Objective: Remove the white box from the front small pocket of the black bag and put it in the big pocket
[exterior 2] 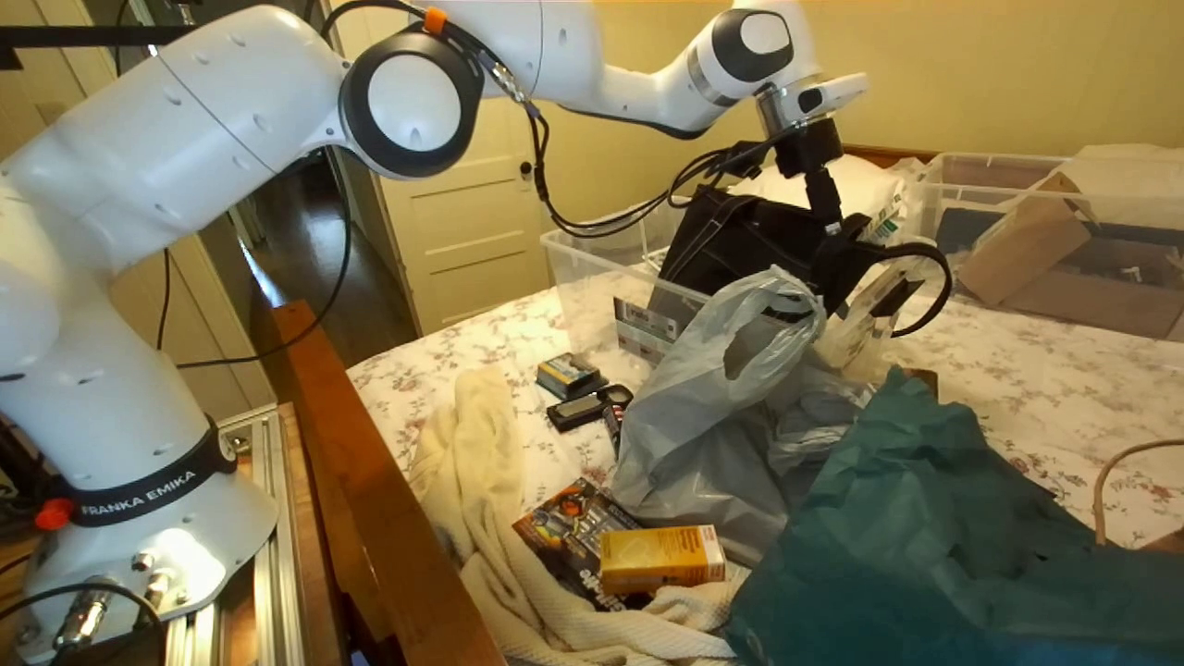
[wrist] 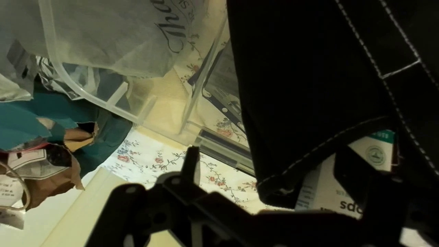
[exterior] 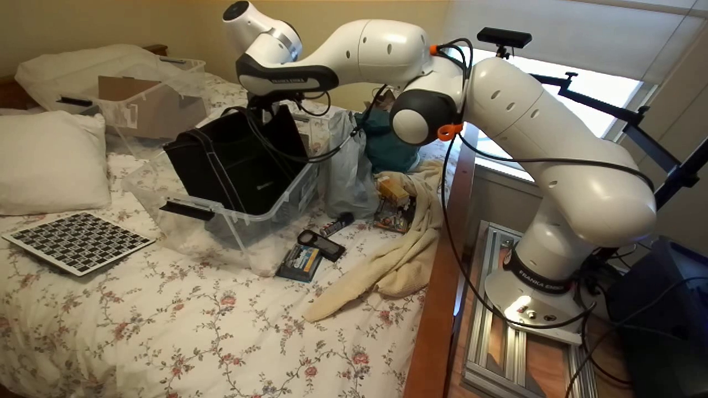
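- Tool released, jaws well apart, lower half of the wrist view.
- White box lower right there, partly covered by black bag; which pocket, I cannot tell.
- Bag tilted in clear bin, left of centre in an exterior view; grey sack just beside.

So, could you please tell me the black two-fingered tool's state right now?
The tool: open, fingers wide apart, not clamped on the white printed box.
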{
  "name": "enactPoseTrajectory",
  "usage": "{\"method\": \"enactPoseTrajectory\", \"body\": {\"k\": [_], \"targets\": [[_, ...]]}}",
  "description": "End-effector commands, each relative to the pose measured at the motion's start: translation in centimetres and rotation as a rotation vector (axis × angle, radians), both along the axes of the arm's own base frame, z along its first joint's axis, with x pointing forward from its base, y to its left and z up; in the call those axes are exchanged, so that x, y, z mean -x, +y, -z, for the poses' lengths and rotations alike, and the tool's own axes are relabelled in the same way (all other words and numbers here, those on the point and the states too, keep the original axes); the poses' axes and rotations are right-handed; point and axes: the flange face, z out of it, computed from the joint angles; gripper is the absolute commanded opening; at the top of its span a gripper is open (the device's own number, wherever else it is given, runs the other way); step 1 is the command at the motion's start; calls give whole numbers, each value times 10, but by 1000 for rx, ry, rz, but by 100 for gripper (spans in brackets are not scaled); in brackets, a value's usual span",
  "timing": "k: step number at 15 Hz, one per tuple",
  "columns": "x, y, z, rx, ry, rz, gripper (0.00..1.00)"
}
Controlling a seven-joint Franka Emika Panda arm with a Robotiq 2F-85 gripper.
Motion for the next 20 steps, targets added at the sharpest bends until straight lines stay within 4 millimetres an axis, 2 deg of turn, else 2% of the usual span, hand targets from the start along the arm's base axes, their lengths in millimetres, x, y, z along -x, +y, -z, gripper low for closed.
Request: {"method": "enactPoseTrajectory", "body": {"k": [1,2,3,5,13,14,15,17,20], "targets": [[-2,1,3,-28,-38,52,100],[-1,1,5,-31,-34,54,95],[-1,2,6,-31,-27,55,72],[1,1,8,-33,-2,54,69],[8,1,13,-44,54,76,11],[8,1,14,-47,61,80,18],[9,2,16,-53,67,85,47],[10,2,18,-59,77,88,44],[11,3,19,-67,81,100,65]]}}
